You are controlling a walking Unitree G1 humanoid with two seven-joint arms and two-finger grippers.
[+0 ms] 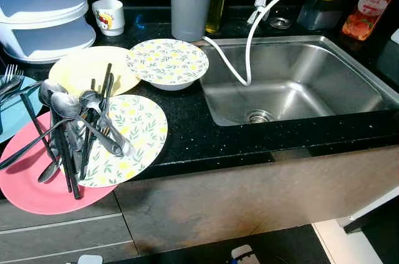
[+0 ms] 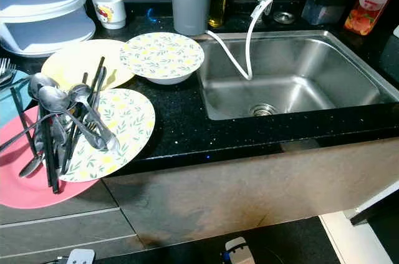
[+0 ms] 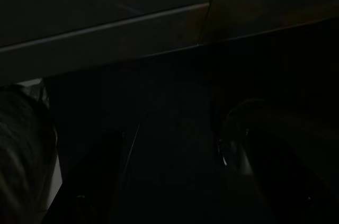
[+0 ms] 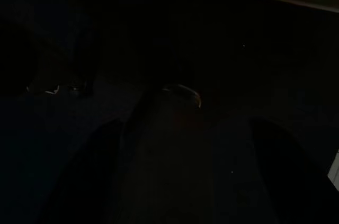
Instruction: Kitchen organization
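I see the pink plate (image 1: 37,183) and floral plate (image 1: 134,133) overhanging the black counter's (image 1: 206,142) front edge, with a heap of cutlery (image 1: 75,127) across them. Beyond are a yellow plate (image 1: 78,67) and a floral bowl (image 1: 168,64); the sink (image 1: 299,83) lies open to their right. Both my arms hang low in shade: the left gripper (image 3: 175,181) and right gripper (image 4: 185,171) each show fingers spread apart, holding nothing, well below the dishes.
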